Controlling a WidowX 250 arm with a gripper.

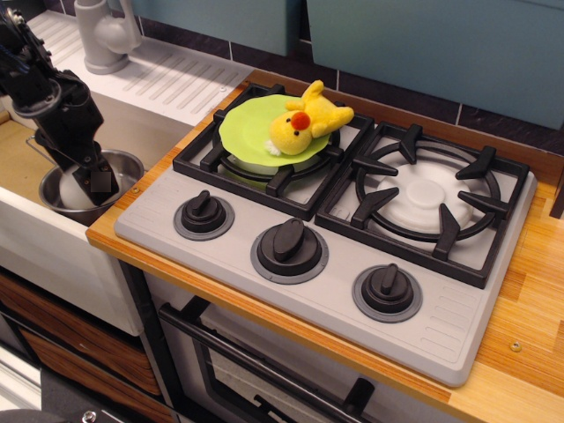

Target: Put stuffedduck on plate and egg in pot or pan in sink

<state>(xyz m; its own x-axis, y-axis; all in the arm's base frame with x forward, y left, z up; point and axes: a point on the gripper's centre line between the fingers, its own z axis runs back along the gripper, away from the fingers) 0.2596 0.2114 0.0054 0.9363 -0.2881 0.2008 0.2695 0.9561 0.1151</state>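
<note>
1. Left edge of frame: black gripper [95, 182] lowered into the pot or pan [123, 165], fingertips inside the rim.
2. Egg [63, 189]: only a pale white curve showing at lower left of the gripper, down inside the pot or pan; mostly hidden by the black fingers.
3. Jaw state: cannot tell whether closed on the egg or apart from it; contact hidden by the gripper body.
4. Pot or pan: shiny steel, thin wire handle pointing toward upper left, seated in the tan basin of the sink [26, 233] just beside the wooden counter edge.
5. Upper left: grey faucet [104, 35] standing on the ribbed white drainboard [172, 79].
6. Upper centre: lime-green plate [247, 132] resting on the left burner grate of the stove [291, 291].
7. Stuffedduck [307, 120]: lying on the right part of the plate, tail end overhanging the rim toward the right.
8. Right burner [429, 196] and three black knobs [289, 241] along the front panel.
</note>
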